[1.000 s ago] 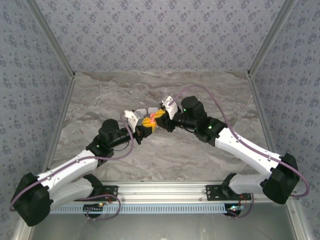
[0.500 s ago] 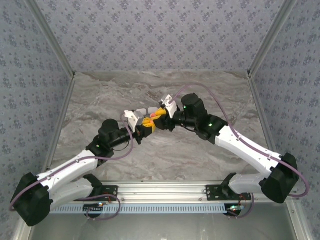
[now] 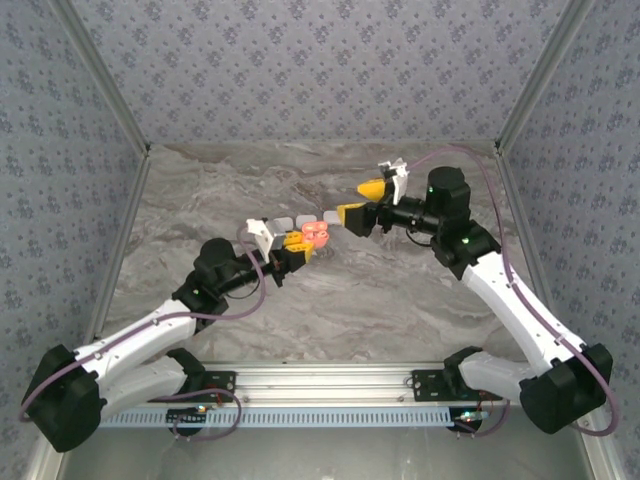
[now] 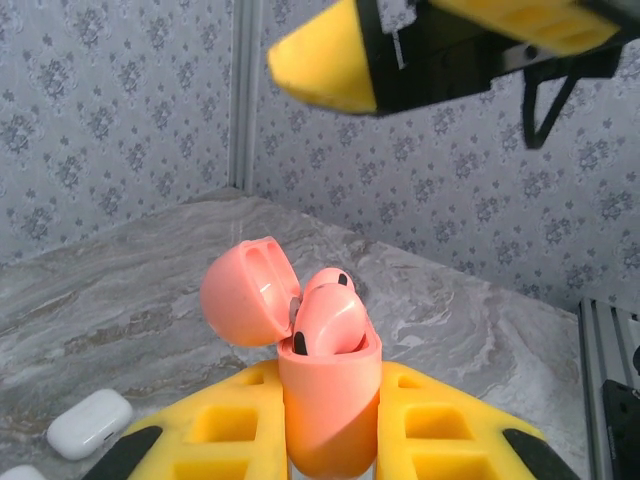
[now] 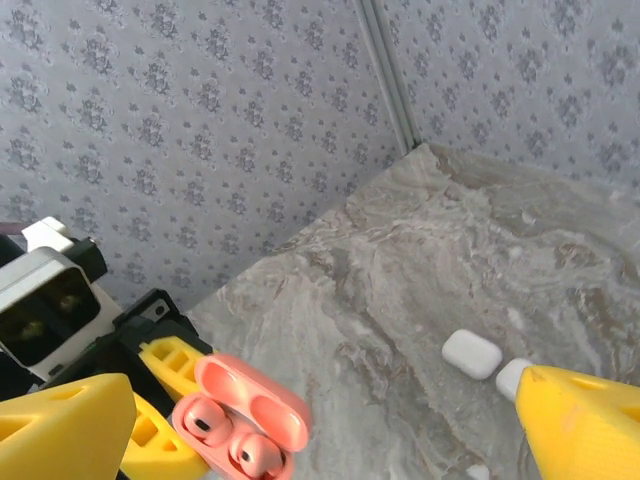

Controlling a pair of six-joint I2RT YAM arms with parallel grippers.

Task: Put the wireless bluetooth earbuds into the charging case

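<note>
Above the middle of the counter [image 3: 400,300], a little left of centre: left tool [image 3: 303,240] clamped tight on a salmon charging case [image 4: 330,400], lid flipped back, 2 salmon-pink earbuds [image 4: 322,318] seated in their wells, stems hidden. Probably light, glossy and slippery; best pinched gently across the bulb, never squeezed hard. Further right, toward the far right corner: right tool [image 3: 361,200] spread wide, holding nothing. No brand or lettering legible anywhere.
</note>
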